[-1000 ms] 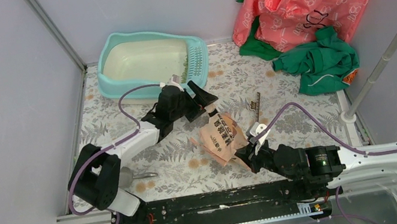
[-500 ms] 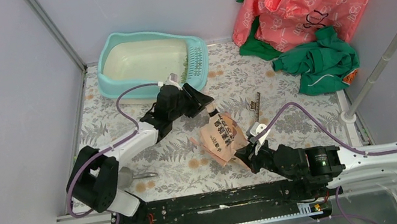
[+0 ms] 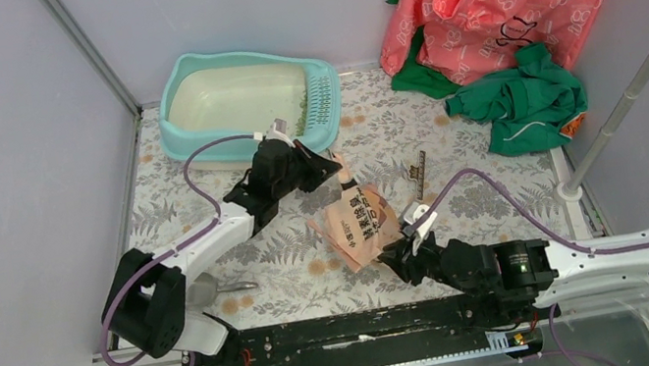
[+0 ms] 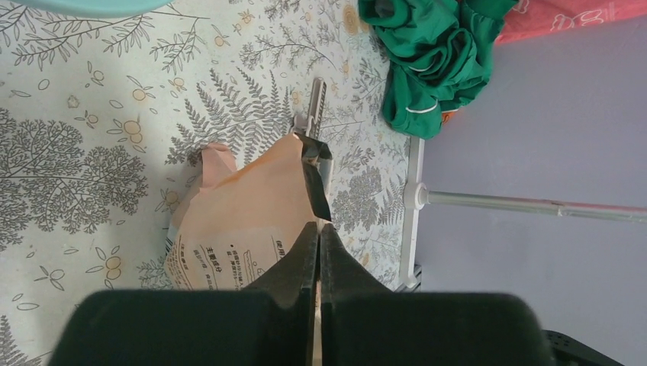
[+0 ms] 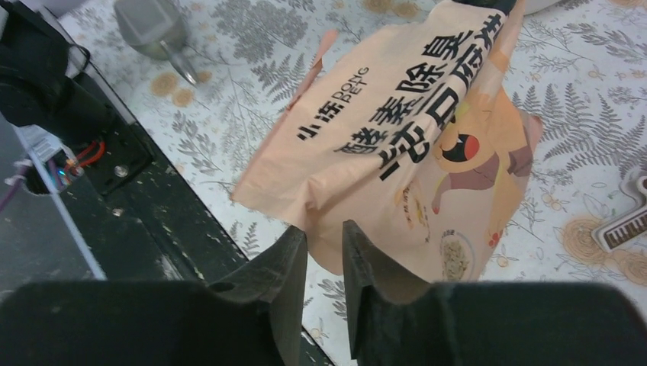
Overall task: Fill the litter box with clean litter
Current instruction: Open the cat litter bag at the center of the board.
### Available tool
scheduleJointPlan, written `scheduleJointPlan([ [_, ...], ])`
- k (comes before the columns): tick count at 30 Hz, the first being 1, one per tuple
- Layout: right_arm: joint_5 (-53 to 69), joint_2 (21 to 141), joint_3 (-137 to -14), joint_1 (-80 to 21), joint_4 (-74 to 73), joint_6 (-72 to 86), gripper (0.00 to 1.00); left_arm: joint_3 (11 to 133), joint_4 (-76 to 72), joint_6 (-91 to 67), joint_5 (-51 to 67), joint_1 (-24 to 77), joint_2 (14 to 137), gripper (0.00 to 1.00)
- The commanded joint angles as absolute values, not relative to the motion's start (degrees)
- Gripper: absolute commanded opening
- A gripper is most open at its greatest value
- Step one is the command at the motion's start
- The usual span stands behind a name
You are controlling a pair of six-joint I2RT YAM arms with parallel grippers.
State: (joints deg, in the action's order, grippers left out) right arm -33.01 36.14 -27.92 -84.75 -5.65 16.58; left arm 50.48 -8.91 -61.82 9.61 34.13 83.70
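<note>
Just beyond left hand (image 3: pixel 335 170): litter box (image 3: pixel 319 102); hand pinches bag (image 3: pixel 363 226).

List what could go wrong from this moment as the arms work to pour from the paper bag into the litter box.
1. The left tool pinches only the top edge of the paper bag; the paper may tear or slip on lifting.
2. The right tool stands open at the bag's lower edge, so the bag may sag and spill short of the litter box.
</note>
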Motion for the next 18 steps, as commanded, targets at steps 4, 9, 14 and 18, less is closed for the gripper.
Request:
scheduleJointPlan([
  [4, -38.4, 37.9, -30.6, -84.7, -8.2, 18.3, 0.43, 52.6, -5.9, -59.3, 9.5, 34.9, 81.7, 0.00],
  [9, -43.0, 40.1, -32.1, -84.6, -12.8, 19.4, 0.47, 53.5, -3.3, -58.4, 9.8, 35.1, 80.5, 0.00],
  [14, -46.5, 42.6, -33.7, -84.9, -12.9, 18.4, 0.50, 54.5, -1.5, -57.8, 9.9, 35.1, 79.3, 0.00],
  [18, -52.1, 46.4, -36.5, -88.2, -13.3, 15.8, 0.51, 55.2, -0.3, -57.2, 9.9, 35.2, 78.9, 0.00],
])
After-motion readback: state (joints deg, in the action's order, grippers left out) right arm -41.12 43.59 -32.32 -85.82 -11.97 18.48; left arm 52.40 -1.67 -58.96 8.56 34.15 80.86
